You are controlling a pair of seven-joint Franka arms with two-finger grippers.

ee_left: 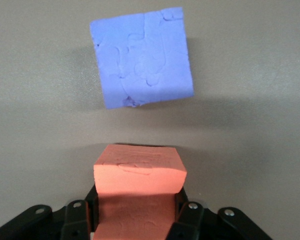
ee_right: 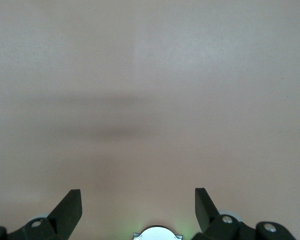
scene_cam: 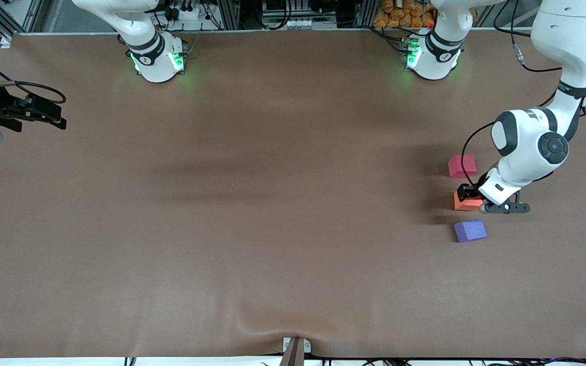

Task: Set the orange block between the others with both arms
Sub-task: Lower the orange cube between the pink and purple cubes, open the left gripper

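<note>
1. I see a brown table [scene_cam: 252, 203], three foam cubes toward the left arm's end.
2. My left gripper [scene_cam: 468, 195] pinches the orange block [scene_cam: 466, 203] (between the two others).
3. Pinkish-red cube [scene_cam: 462, 166] lies farther from the camera, purple-blue cube [scene_cam: 470, 230] nearer.
4. My right gripper [scene_cam: 44, 114] waits, fingers spread, at its own end.

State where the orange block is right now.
In the front view, the orange block sits between the red block and purple block, at the left arm's end, clamped in the left gripper.
</note>
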